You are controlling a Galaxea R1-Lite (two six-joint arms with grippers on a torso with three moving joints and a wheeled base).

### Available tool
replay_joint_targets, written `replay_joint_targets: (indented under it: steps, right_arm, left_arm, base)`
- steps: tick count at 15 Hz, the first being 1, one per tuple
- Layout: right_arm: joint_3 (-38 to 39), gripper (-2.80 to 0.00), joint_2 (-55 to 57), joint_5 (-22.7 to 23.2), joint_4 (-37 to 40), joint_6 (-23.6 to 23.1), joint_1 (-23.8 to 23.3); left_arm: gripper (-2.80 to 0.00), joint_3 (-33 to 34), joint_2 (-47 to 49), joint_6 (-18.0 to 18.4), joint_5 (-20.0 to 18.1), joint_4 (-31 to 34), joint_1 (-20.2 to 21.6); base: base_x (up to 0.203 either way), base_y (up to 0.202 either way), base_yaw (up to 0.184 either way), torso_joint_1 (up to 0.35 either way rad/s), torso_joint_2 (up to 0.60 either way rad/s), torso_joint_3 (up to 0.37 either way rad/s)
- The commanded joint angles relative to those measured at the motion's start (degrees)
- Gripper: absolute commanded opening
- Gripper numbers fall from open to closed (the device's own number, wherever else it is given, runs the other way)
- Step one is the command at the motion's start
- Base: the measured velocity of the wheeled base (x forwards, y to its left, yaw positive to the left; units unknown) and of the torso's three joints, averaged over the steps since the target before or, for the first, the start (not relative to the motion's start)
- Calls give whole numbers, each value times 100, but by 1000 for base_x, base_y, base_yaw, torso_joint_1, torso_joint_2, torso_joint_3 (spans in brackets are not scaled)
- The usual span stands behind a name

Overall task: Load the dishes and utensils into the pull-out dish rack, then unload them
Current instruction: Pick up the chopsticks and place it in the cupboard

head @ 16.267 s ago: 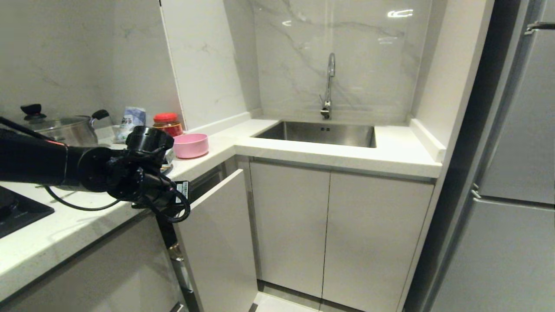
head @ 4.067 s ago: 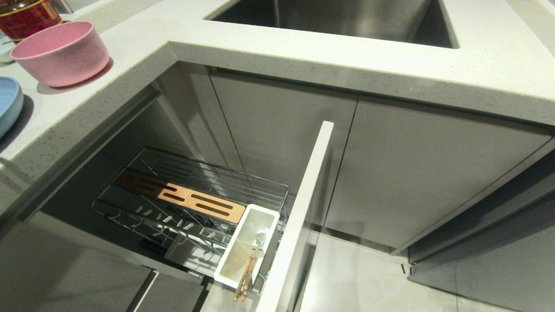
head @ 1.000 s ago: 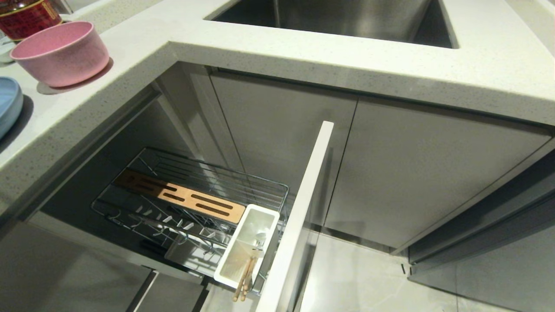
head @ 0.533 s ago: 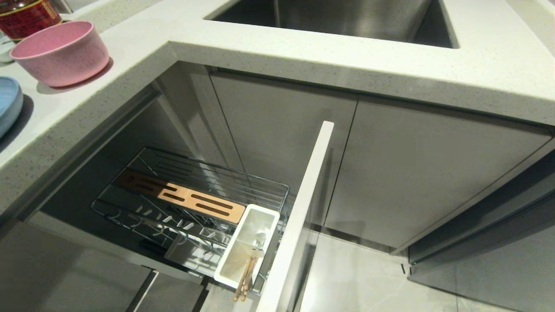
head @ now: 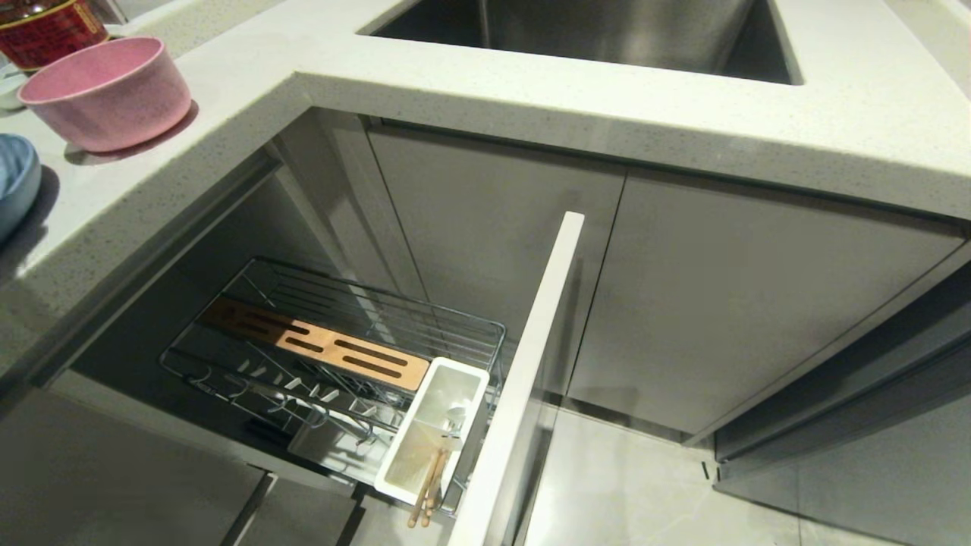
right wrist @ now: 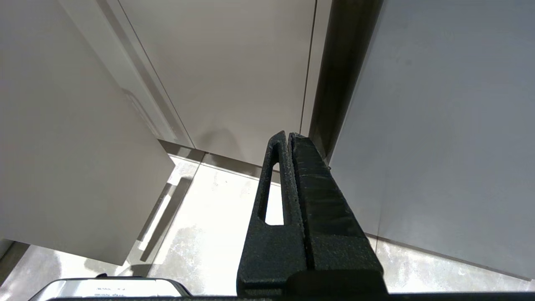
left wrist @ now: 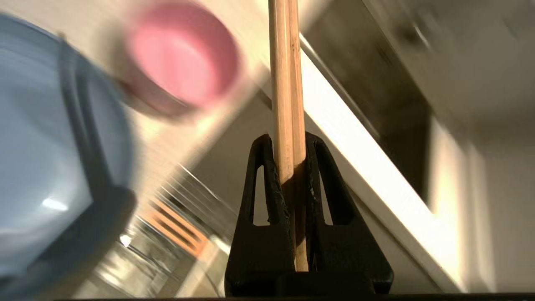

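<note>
Left hand (left wrist: pixel 288 167): showing only in its own wrist view, it is gripping a pair of chopsticks (left wrist: pixel 286 83), its fingers (left wrist: pixel 267 184) pressing narrowly on the two wooden sticks, which are running straight out past the tips.
Right hand (right wrist: pixel 289 138): hanging parked low by the cabinet doors (right wrist: pixel 234 75) over the pale floor (right wrist: pixel 217 217), its fingers lying pressed together on nothing.
Pink bowl (head: pixel 106 91): sitting upright on the speckled surface (head: pixel 531 83), near its corner, just in front of a red-lidded jar (head: pixel 45 26).
Blue plate (head: pixel 15 182): lying on the same surface, at the left edge of the head view, apart from the bowl.
Dish rack (head: pixel 334 356): standing pulled out below the surface, its white front panel (head: pixel 523 379) sticking out toward the camera.
Wooden strip (head: pixel 318 345): lying slotted across the wire basket.
Utensil cup (head: pixel 432 432): sitting at the rack's front corner, just beside the panel, holding wooden sticks (head: pixel 426 485) that are leaning out over its near end.
Sink (head: pixel 592 30): sitting sunk into the surface above the closed doors.
</note>
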Motion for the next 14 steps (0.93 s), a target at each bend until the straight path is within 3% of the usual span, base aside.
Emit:
replay_joint_targets:
  steps: [1,4,9,14]
  right_arm:
    - [149,-280,-4,1,-6,2,2]
    - [149,-280,-4,1,-6,2,1]
    - [149,-280,-4,1,-6,2,2]
    - [149,-280,-4,1,-6,2,2]
  left_arm:
    - [-280,53,28,-23,-627,468,-704]
    - [-280,35,275,185,-1468,963,-880]
    - [-280,68,669,1140,-1568,2089,-1328]
    - [-280,325,980,2581,-1552,3266,-1515]
  base:
    - [0,0,0,0,0,0]
    - [0,0,0,0,0,0]
    - [0,0,0,0,0,0]
    - [0,0,0,0,0,0]
